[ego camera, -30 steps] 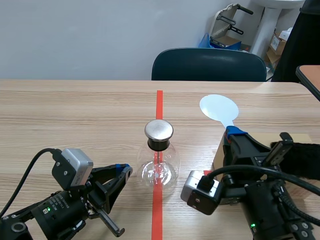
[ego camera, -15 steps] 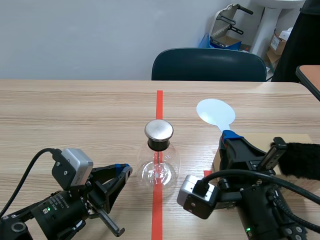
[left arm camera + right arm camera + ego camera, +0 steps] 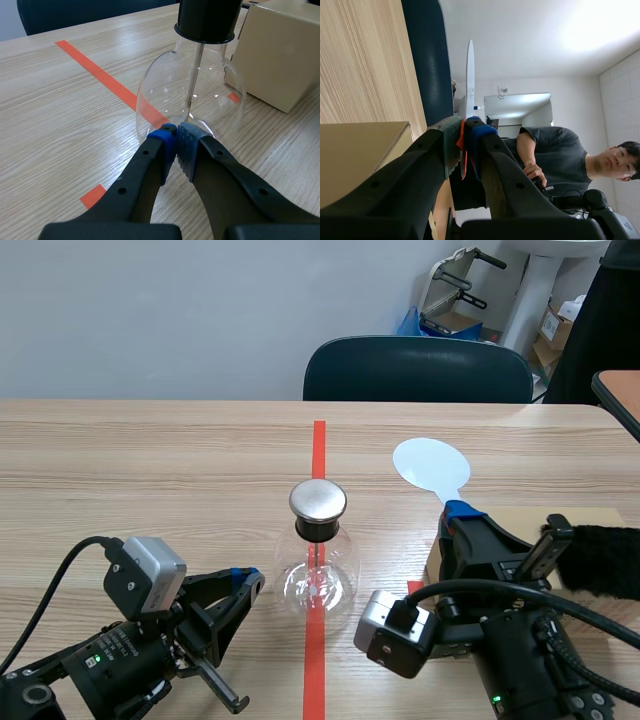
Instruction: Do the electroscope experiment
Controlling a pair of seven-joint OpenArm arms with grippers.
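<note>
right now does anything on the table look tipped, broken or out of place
Nothing stands out. The glass flask stands upright on the red tape line with its metal cap on, no cracks visible. The right gripper is shut on the white paddle. The left gripper is shut beside the flask's base.

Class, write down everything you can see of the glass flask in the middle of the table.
The flask is clear, round-bellied glass, upright on the table, over the orange-red tape line. A black collar closes its neck, topped by a flat silvery cap; a thin metal rod hangs inside. The left gripper, shut, sits at its base; contact is unclear.
</note>
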